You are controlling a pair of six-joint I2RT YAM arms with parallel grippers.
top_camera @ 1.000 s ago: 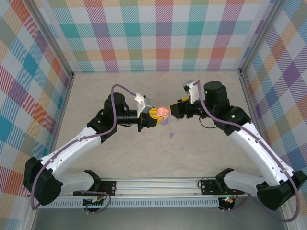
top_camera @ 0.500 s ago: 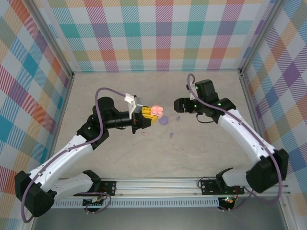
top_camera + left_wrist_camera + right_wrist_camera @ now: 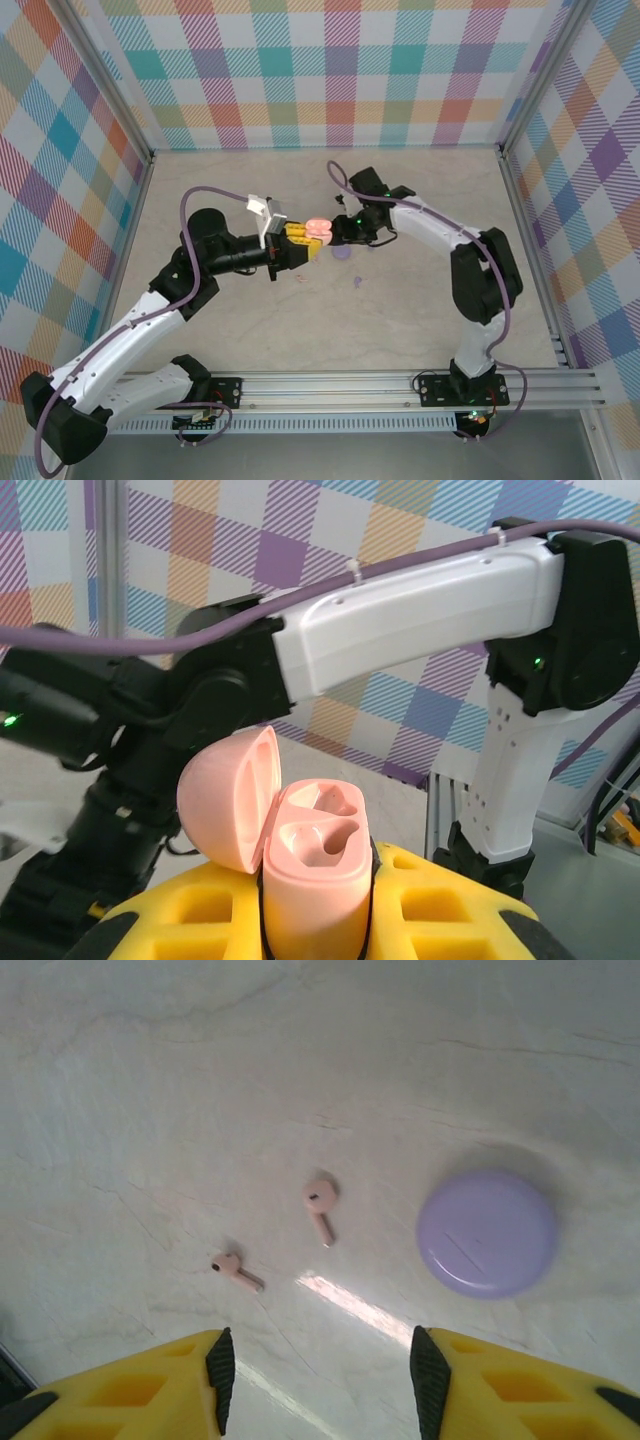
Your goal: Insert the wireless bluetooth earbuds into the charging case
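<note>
My left gripper (image 3: 315, 925) is shut on the pink charging case (image 3: 312, 875) and holds it upright above the table. Its lid (image 3: 228, 798) is flipped open to the left and both wells are empty. From above, the case (image 3: 318, 231) hangs mid-table with my right gripper (image 3: 340, 232) close on its right. The right gripper (image 3: 324, 1380) is open, hovering over the table with nothing between its fingers. Two pale pink earbuds (image 3: 320, 1200) (image 3: 233, 1269) lie on the table ahead of it, apart from each other.
A round purple case (image 3: 487, 1232), shut, lies flat right of the pink earbuds; from above it (image 3: 343, 253) sits just below the grippers. A tiny purple earbud (image 3: 355, 283) lies nearer the front. Plaid walls enclose the table.
The right arm has swung left across the table, bringing its gripper beside the held pink case. The left gripper has drawn slightly left, still holding the case.
</note>
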